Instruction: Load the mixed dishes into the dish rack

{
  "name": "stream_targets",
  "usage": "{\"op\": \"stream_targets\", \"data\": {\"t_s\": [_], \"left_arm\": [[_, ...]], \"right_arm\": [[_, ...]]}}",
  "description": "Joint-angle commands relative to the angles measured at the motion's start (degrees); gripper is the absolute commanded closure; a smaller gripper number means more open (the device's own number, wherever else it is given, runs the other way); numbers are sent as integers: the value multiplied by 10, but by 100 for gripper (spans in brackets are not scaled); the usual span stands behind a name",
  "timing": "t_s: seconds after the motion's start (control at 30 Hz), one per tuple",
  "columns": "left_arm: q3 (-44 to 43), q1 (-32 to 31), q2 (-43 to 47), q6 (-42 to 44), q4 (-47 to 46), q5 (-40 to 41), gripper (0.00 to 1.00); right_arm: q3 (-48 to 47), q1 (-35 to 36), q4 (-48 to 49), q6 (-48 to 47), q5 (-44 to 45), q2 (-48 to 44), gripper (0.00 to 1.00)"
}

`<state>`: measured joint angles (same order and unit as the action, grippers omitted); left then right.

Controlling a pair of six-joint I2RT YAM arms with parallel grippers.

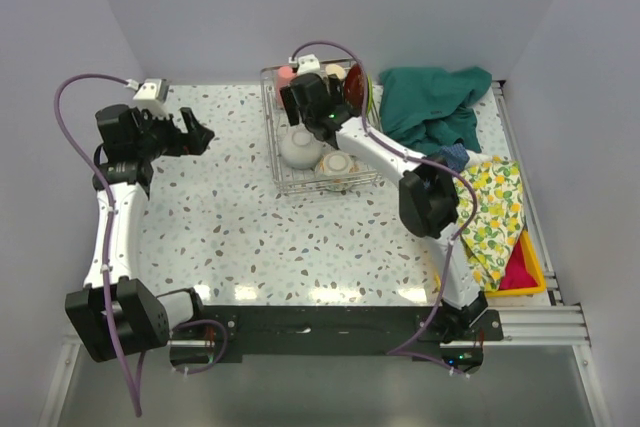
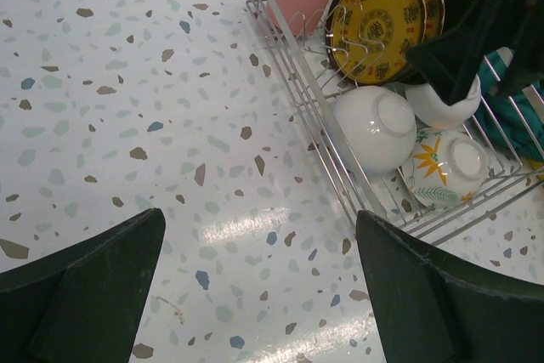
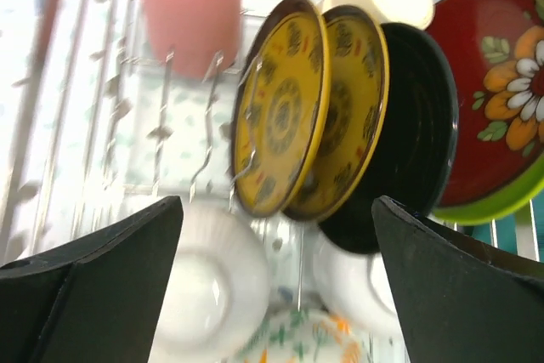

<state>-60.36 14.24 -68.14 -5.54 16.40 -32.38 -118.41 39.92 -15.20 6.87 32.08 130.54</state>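
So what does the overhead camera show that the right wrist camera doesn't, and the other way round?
Only overhead: the left gripper, open, a green cloth, a lemon-print cloth and a yellow tray. Only the right wrist: two yellow patterned plates and a black plate standing on edge. Both: the wire rack, the pink cup, the red flowered plate and a white bowl.

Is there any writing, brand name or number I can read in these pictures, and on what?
None can be read.
The yellow plates in the dish rack bear dark ornamental marks, perhaps characters, too small and blurred to make out.
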Motion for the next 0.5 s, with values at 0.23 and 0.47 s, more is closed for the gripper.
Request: {"op": "stream_targets", "data": {"t_s": [0.23,0.47], "left_arm": [[11,-18,-20,15,-25,11,0],[15,-38,-52,32,-39,34,0]], "right_arm": [[220,-41,-66,-1,-172,-281,1],[160,-50,-247,-50,49,-253,1]]}}
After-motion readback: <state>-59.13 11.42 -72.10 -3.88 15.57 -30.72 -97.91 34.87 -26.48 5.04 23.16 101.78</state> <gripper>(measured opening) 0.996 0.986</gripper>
